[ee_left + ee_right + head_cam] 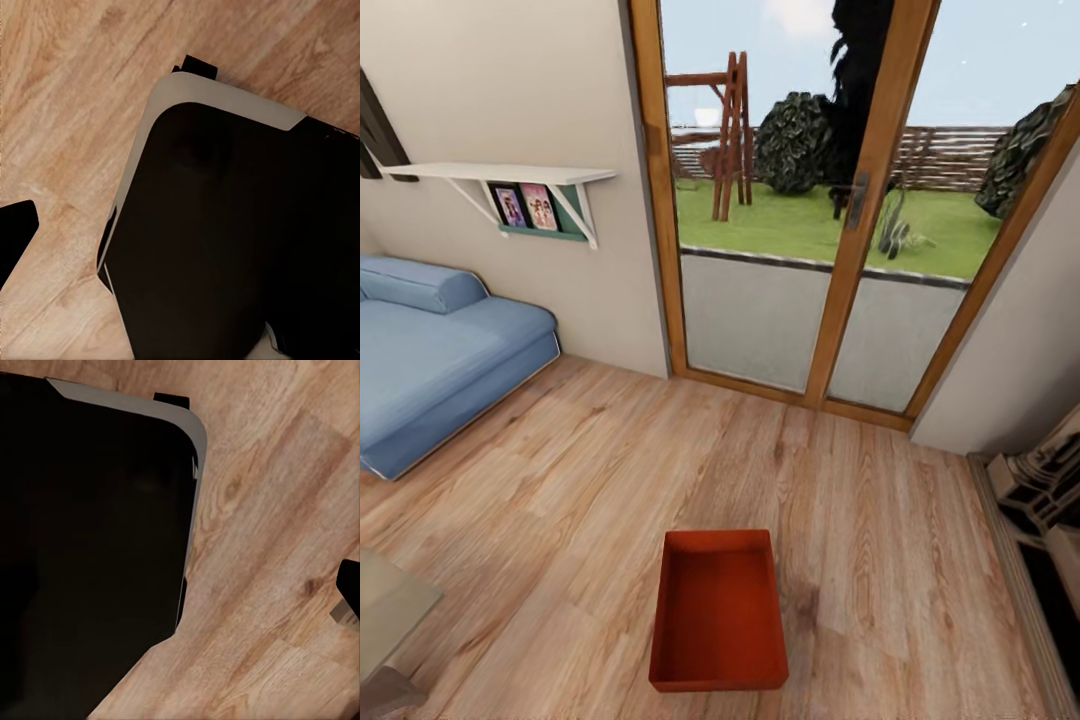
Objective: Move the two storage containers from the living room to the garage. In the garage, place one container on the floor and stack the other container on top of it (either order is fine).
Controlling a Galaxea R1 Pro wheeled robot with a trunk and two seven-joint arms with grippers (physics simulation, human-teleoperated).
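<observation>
Container (719, 612) on wood floor (560, 480) near sofa (430, 360) | fingers: state unclear

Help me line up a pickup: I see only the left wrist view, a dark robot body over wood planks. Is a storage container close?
Observer: Yes. The head view shows one orange-red storage container on the wood floor, low and central, just ahead of the robot.
Operator: Is anything in it?
Observer: No, it sits open side up and looks empty.
Operator: What lies beyond it?
Observer: A wood-framed glass door onto a garden, across a stretch of planks.
</observation>
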